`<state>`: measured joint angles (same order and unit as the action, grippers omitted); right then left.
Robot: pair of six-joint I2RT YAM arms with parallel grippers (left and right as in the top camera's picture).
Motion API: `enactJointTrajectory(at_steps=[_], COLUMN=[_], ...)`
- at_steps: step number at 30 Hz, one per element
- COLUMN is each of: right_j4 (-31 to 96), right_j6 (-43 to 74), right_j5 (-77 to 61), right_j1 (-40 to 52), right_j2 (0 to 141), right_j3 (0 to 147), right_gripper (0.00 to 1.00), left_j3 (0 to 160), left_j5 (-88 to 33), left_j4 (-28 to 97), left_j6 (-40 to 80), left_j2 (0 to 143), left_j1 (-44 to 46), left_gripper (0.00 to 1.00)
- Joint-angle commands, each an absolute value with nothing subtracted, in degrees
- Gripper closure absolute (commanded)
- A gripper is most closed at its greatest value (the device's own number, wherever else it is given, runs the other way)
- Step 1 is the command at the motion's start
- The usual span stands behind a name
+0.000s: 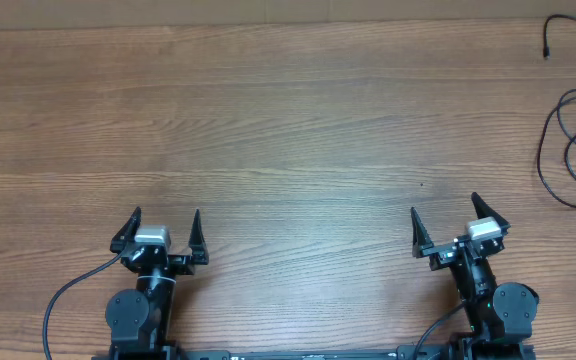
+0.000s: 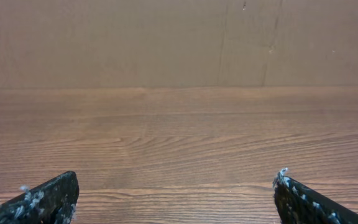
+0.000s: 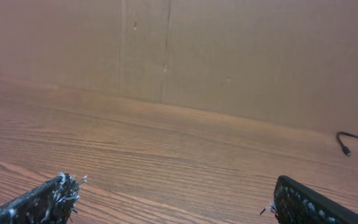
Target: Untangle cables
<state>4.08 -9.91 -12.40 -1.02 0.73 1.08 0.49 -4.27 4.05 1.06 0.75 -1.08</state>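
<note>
Thin black cables [image 1: 566,150] lie in loose loops at the far right edge of the wooden table [image 1: 288,130], partly cut off by the frame. One strand with a small plug end [image 1: 547,50] lies at the back right; it also shows in the right wrist view [image 3: 347,149]. My left gripper [image 1: 165,218] is open and empty near the front left. My right gripper [image 1: 445,212] is open and empty near the front right, well short of the cables. Both wrist views show spread fingertips over bare wood [image 2: 176,180] [image 3: 173,186].
A brown cardboard wall [image 2: 179,37] stands along the table's back edge. Thick black arm cables [image 1: 68,300] trail from the arm bases at the front.
</note>
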Motion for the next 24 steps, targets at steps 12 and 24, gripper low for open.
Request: enactJointTrajectory(at_steps=[12,24], right_j4=[3.8,3.8], right_j6=[-10.1,-10.1], right_j5=[-11.6,-11.6], right_j1=[-0.7,-0.7], right_j2=[0.2,0.2], right_j3=[0.5,0.5], right_gripper=[0.0,0.0], left_j3=[0.3,0.3], left_j5=[-4.0,-4.0], left_j4=[4.3,4.3], left_j6=[-0.1,-0.1], left_j2=[0.3,0.3], left_j1=[-0.7,-0.7], left_gripper=[0.0,0.0])
